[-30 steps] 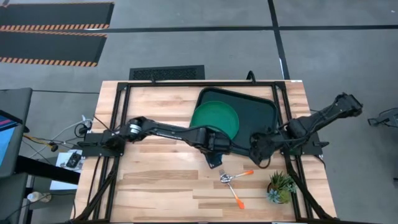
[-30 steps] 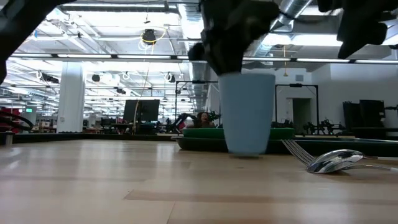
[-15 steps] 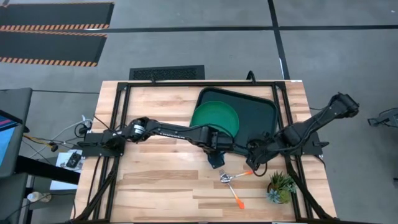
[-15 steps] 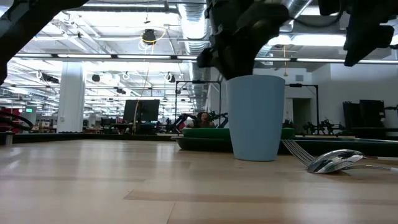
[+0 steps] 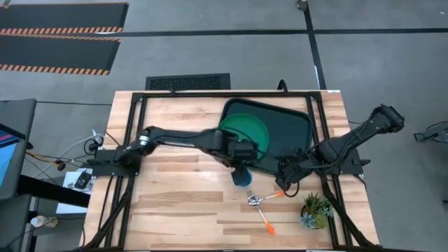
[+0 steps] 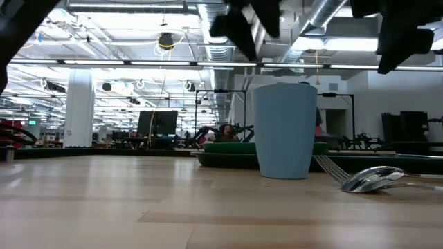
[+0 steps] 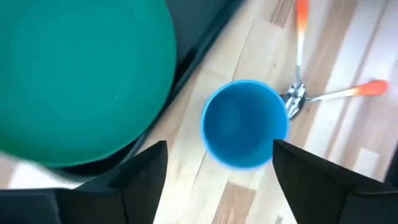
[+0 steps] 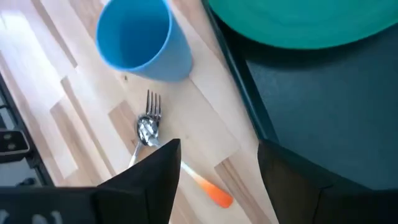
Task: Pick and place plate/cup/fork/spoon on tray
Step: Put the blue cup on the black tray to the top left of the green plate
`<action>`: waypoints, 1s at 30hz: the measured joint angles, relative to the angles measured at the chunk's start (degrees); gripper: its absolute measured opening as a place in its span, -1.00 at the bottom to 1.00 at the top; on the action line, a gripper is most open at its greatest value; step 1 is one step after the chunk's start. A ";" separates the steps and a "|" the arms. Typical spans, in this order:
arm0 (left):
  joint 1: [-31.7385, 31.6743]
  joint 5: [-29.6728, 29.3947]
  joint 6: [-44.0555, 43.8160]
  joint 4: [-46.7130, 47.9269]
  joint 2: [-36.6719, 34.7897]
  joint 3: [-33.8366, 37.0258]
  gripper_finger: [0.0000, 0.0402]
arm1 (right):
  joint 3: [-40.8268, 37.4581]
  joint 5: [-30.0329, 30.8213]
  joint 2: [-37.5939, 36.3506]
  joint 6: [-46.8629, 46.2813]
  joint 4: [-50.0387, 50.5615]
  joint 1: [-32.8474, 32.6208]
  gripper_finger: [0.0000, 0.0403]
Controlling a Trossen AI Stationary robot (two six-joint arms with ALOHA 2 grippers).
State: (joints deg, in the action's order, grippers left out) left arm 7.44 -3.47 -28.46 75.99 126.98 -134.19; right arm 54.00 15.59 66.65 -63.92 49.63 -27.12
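The blue cup [image 5: 243,176] [image 6: 285,131] stands upright on its base on the wooden table, just off the tray's near left corner. My left gripper [image 5: 236,151] [image 7: 219,149] hangs open above it, clear of its rim. The green plate [image 5: 242,133] lies flat in the left part of the dark tray [image 5: 290,129]. The fork [image 5: 250,194] and the spoon [image 5: 256,201] lie crossed on the table, heads together. My right gripper [image 5: 285,183] [image 8: 217,149] is open over the spoon's orange handle [image 8: 211,190], touching nothing.
A small potted plant [image 5: 315,210] stands at the table's near right corner. The fork's orange handle end [image 5: 270,228] points toward the near edge. Bare wood stretches across the table's left half [image 5: 175,203]. A black frame [image 5: 136,105] borders the table.
My left gripper has set the cup down on the table a little nearer the near edge, opened, let go and risen above it. The cup now stands alone. My right gripper has barely moved, still near the spoon's handle.
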 joint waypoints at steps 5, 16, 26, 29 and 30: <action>1.43 -6.11 -1.74 2.36 -7.45 0.02 0.38 | 0.00 2.66 1.67 2.61 -8.16 3.22 0.20; 9.47 -24.12 -10.11 9.06 -19.61 -0.02 0.33 | 1.54 -1.29 16.23 10.75 -23.32 11.82 0.20; 12.57 -30.22 -14.96 14.05 -20.59 0.22 0.33 | 3.78 -3.75 22.81 11.83 -22.65 11.68 0.17; 12.60 -30.44 -15.33 14.06 -20.59 0.55 0.33 | 3.78 -3.75 23.15 11.55 -22.43 11.68 0.04; 12.61 -30.44 -15.33 14.07 -20.59 0.55 0.33 | 3.78 -3.73 23.15 11.17 -22.38 11.68 -0.06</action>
State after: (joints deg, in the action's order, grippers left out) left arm 20.05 -33.92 -43.79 90.06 106.39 -133.64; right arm 57.78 11.86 89.80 -52.75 27.26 -15.44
